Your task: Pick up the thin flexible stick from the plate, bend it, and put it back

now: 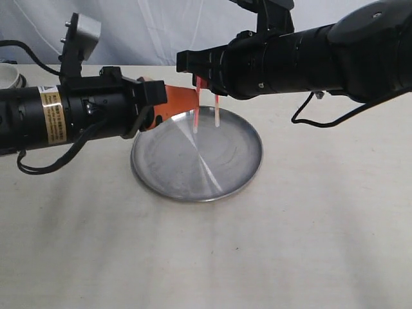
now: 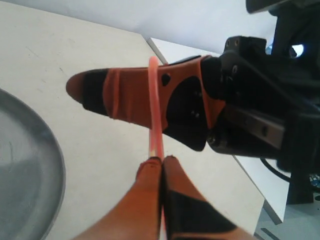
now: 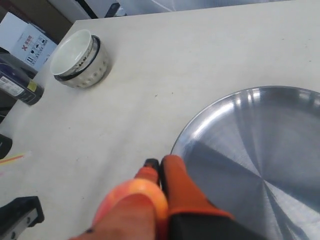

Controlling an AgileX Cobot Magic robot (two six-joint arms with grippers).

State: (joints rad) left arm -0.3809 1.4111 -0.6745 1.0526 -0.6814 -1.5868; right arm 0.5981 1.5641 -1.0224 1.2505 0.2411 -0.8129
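Showing the thin red-orange plastic stick (image 1: 196, 103) lifted clear of the round shiny silver metal plate (image 1: 222, 164), we find it held nearly upright above the plate's far rim. The left gripper (image 2: 161, 163) clamps the stick between its orange fingertips. The right gripper (image 1: 198, 78) has its jaws pressed together, and the stick emerges just beneath them, so we judge that the stick is draped over them. We take the pick-up as done. In the exterior view two reddish strands hang side by side, which suggests a fold, though one may be a reflection; we cannot tell whether the bend is complete. Returning the stick to the plate is left. The plate's bare surface lies below the grippers, so we expect an unobstructed way down. The beige tabletop (image 1: 322, 232) is open on the near and right sides of the plate. The small white bowl (image 3: 80, 57) stands well apart, and the table's far edge runs near the grippers.
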